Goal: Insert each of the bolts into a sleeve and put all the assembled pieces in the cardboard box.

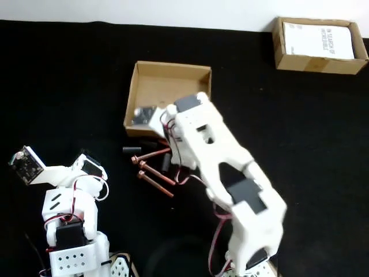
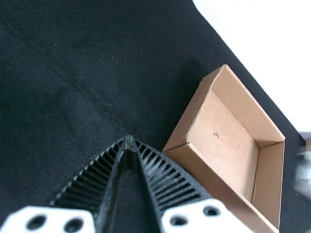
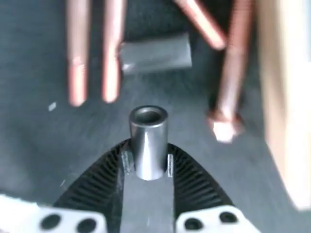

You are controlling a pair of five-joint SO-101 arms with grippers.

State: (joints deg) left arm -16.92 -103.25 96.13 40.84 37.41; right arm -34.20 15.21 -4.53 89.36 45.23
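Right gripper (image 3: 148,154) clamped on a grey metal sleeve (image 3: 148,128), its open end showing past the fingertips. The arm reaches to the near wall of the cardboard box (image 1: 167,92). Copper bolts (image 1: 157,176) lie loose on the black table (image 1: 300,173) just in front of that wall, with a second sleeve (image 3: 155,54) on its side among them. Left gripper (image 2: 129,143), fingers pressed together on nothing, hangs over bare table, well apart from the bolts.

My left gripper (image 2: 129,145) has its fingers pressed together, arm folded near the tabletop's front-left corner; my right gripper (image 3: 148,162) clamps a sleeve (image 3: 148,138).
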